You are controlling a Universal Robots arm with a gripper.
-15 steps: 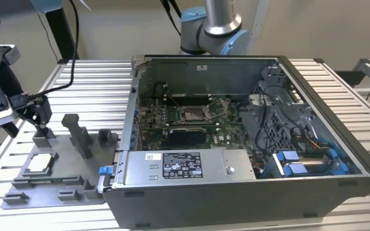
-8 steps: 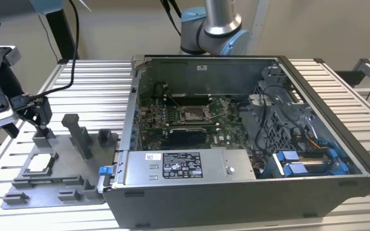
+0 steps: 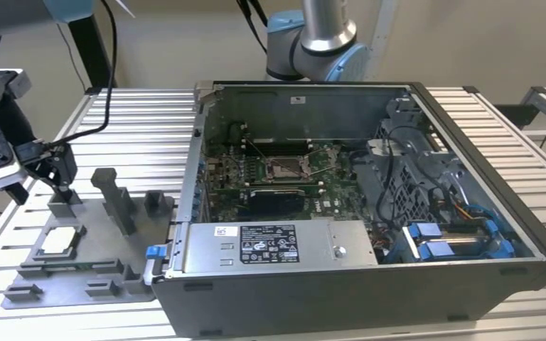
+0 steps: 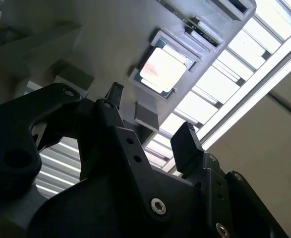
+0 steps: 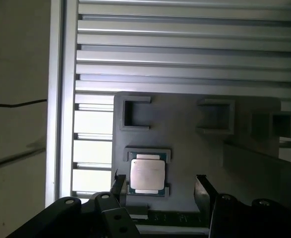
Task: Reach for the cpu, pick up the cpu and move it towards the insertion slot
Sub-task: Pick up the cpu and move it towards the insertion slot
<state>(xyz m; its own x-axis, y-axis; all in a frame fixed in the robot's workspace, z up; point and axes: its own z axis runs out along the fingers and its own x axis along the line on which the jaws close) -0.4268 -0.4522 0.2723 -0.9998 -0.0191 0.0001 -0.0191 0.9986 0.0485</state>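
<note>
Your cpu (image 3: 60,241) lies flat, pale top up, in a square recess of the grey fixture tray (image 3: 65,295); the tray rests on the slatted counter (image 3: 140,142) at the exterior view's left. Your jaws hang above the tray, spread wide and holding nothing; in both wrist views the cpu (image 4: 162,69) (image 5: 146,173) sits in its recess beyond the fingertips, untouched. The insertion slot (image 3: 287,168) sits on the board inside the open computer case (image 3: 349,298), well apart from the cpu; its tan-grey centre shows inside the metal frame.
</note>
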